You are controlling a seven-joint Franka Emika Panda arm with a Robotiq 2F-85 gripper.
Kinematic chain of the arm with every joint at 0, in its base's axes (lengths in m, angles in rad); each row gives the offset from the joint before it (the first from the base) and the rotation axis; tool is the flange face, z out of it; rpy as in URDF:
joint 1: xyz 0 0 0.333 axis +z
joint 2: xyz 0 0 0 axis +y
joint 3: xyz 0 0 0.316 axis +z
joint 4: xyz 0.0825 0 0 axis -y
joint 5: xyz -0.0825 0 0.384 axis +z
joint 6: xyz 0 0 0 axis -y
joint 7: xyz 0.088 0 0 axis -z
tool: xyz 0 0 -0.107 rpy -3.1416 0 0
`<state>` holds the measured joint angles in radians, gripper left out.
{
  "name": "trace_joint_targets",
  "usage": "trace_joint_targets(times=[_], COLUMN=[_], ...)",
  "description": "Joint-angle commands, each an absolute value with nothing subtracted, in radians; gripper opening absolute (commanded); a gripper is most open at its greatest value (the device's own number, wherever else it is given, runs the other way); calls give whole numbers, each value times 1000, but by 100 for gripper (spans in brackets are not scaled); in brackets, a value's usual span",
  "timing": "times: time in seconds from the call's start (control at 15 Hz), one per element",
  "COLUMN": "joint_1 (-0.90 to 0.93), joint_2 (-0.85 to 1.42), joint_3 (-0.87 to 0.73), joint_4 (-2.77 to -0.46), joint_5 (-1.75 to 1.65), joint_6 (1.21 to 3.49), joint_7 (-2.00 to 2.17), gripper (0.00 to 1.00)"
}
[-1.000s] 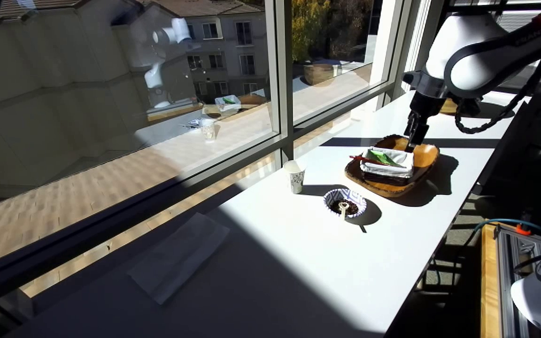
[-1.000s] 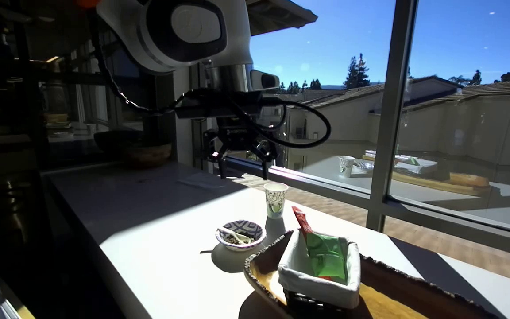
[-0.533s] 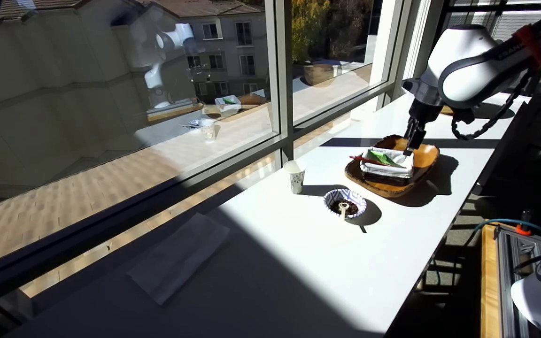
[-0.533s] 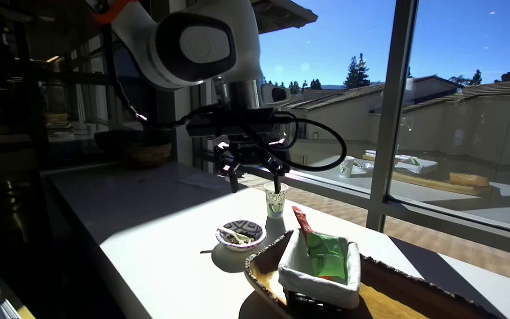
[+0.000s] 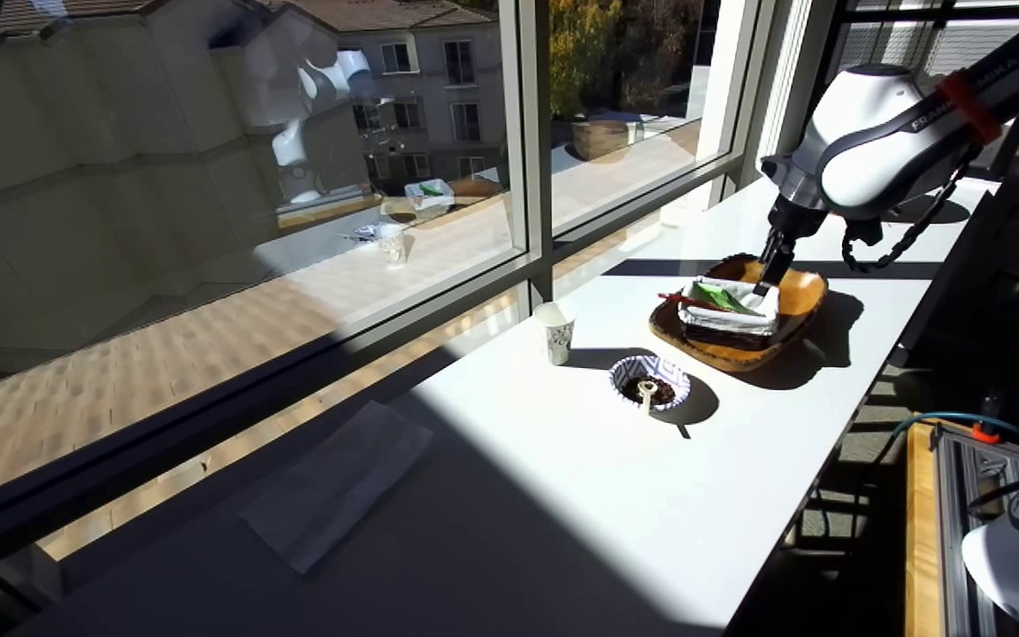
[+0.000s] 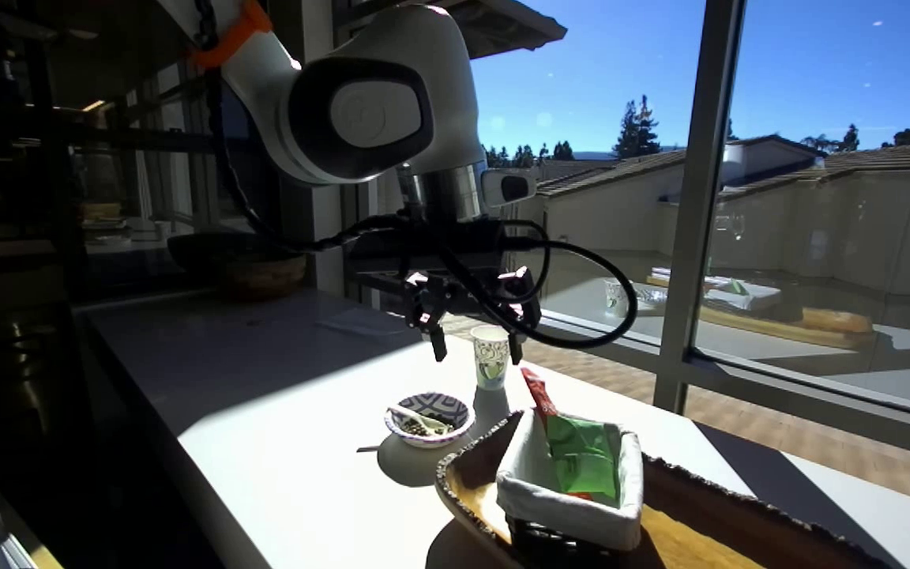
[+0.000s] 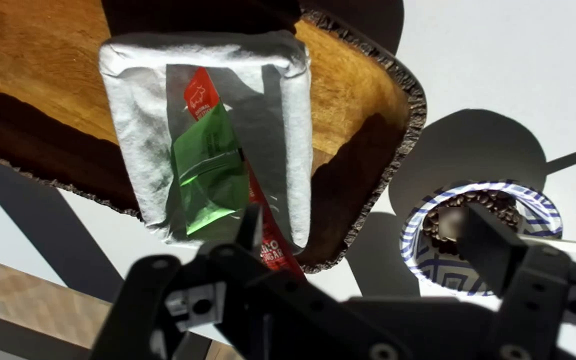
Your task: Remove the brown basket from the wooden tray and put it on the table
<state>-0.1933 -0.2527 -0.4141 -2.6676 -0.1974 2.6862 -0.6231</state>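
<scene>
The brown basket [image 5: 726, 336] has a white cloth liner and holds a green packet and a red one. It sits in the wooden tray [image 5: 801, 305], which has a dark bark edge. In an exterior view the basket [image 6: 565, 510] stands at the near end of the tray [image 6: 692, 541]. The tray rests on the white table [image 5: 563, 478]. My gripper [image 6: 477, 358] is open and empty, above the table and higher than the basket. In the wrist view the basket [image 7: 298, 150] lies ahead and left of the gripper [image 7: 363, 217], and one finger overlaps the red packet.
A patterned bowl [image 5: 649, 382] of dark beans with a spoon stands beside the tray. A paper cup [image 5: 555, 334] stands near the window frame [image 5: 538, 150]. A white napkin [image 5: 341, 487] lies on the shaded part of the table. A wooden bowl [image 6: 265, 276] stands at the back.
My gripper has moved down, and toward the basket side in the exterior views, staying open. The basket, tray, bowl and cup have not moved.
</scene>
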Motion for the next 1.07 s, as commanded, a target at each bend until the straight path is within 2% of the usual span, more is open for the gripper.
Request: trace_joint_targets(times=[0.0,0.33,1.0], joint_1=[-201,-170,-178], joint_2=[-152,-52,143], joint_3=[-427,-459,-412], joint_4=[-2648,-2631,-2480], joint_5=[-138,-7,157], joint_6=[2771,2839,2803], joint_7=[-656,-752,-873], gripper=[100,100,100])
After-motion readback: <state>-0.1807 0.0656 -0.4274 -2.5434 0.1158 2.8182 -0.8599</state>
